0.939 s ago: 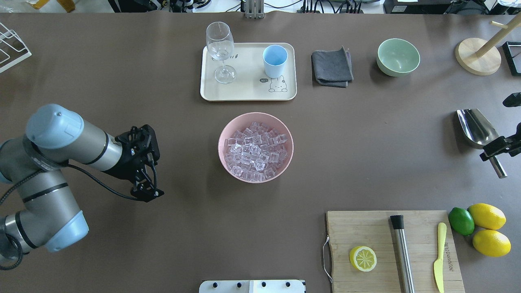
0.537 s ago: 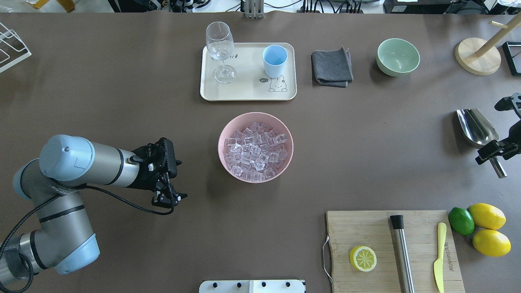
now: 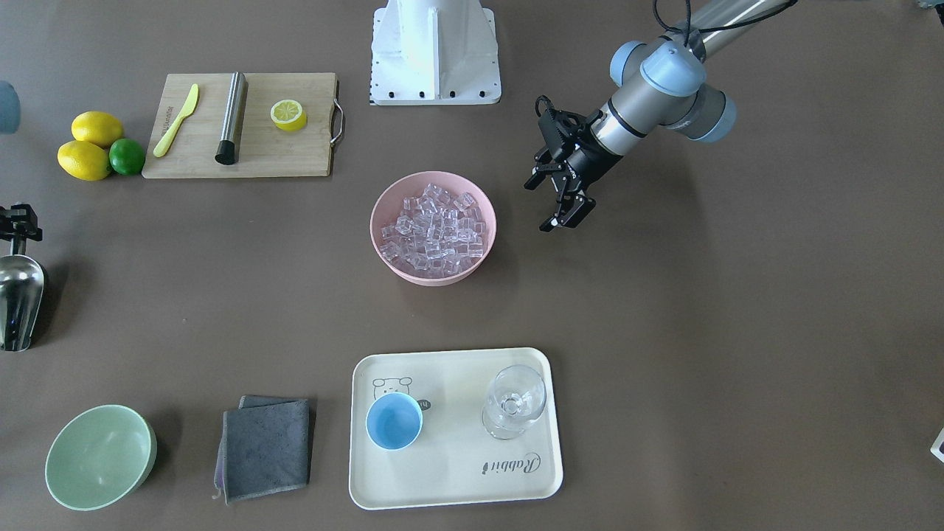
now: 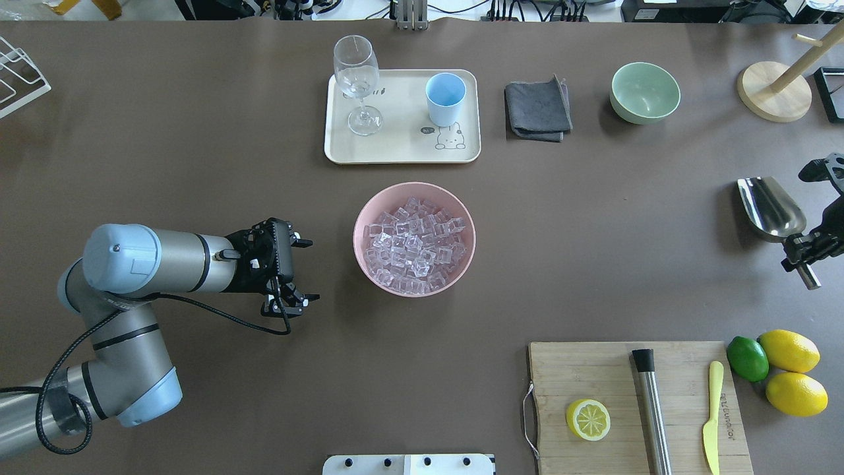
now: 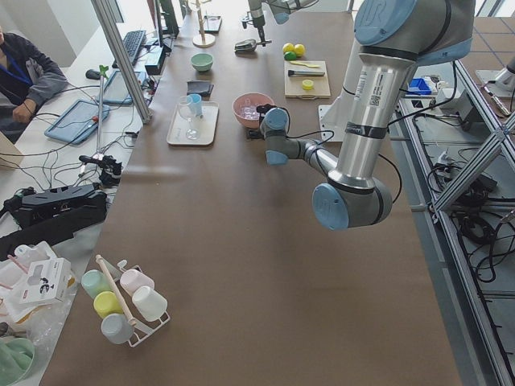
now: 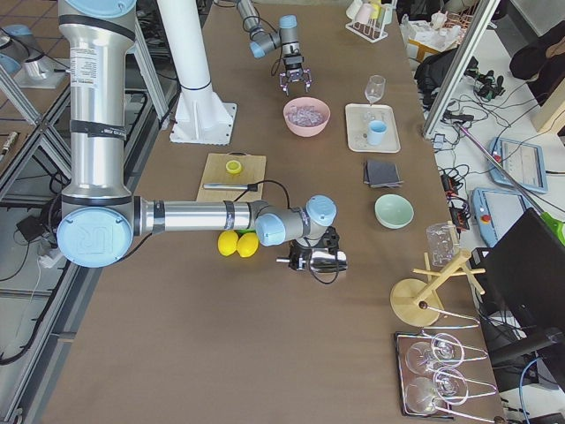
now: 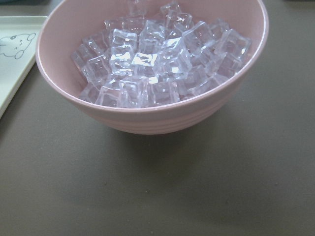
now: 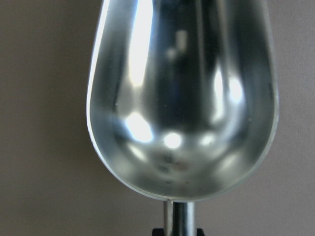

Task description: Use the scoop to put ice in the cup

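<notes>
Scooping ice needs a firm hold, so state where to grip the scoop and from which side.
Grip the scoop by its short round handle, coming down from above with fingers either side. It lies flat, trough up, and the wide curved trough must stay free for ice. The right gripper is at that handle.

overhead and front cameras look down from opposite sides, sharing the pink bowl (image 4: pixel 360 254).

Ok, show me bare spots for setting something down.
Widest bare table lies between the pink bowl and the scoop. Also bare: left of the tray, toward the wire rack. Crowded: the cutting board, with lemons and lime beside it.
</notes>
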Controlling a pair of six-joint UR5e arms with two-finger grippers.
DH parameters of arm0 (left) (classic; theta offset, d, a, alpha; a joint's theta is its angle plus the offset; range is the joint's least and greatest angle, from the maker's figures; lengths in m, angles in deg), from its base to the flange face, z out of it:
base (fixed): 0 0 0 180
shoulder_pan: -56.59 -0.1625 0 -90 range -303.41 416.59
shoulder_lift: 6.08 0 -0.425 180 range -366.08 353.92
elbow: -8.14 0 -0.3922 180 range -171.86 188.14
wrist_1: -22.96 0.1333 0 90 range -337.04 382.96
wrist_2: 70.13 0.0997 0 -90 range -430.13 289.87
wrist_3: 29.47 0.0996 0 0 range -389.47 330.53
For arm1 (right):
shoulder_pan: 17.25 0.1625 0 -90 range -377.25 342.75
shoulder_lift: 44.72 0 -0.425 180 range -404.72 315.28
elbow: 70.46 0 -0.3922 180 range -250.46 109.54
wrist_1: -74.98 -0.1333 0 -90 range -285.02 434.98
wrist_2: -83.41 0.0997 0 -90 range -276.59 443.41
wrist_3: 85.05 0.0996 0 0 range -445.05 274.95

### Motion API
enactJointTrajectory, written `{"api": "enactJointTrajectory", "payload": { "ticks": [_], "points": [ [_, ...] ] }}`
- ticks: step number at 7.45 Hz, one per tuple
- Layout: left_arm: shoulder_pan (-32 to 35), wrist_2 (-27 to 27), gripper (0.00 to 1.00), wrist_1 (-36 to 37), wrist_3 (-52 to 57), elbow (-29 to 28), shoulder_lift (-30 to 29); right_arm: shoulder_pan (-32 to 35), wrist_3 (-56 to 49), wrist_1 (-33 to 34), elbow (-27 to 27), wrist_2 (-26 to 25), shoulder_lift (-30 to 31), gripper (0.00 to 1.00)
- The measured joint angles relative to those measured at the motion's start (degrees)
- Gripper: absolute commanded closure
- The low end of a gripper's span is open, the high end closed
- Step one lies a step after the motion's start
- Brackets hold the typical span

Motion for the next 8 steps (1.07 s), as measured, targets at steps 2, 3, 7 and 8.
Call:
{"api": "enactJointTrajectory", "payload": {
  "ticks": [2,3,7,8],
  "points": [
    [0.80,-1.17,0.01,-4.43,0.37,-4.77,-1.93,0.03,-0.10,4.41,2.66,0.71,0.00,1.00],
    [2.22,-3.50,0.01,-5.22,0.63,-6.78,-2.96,0.05,-0.15,6.23,4.45,1.16,-0.08,1.00],
    [7.79,-13.28,0.01,-5.60,8.07,-16.66,-10.73,1.11,-0.58,13.98,16.65,0.97,-1.86,1.00],
    [8.03,-14.87,0.01,-5.60,9.90,-18.48,-12.19,1.85,-0.65,14.21,19.32,1.24,-2.16,1.00]
  ]
}}
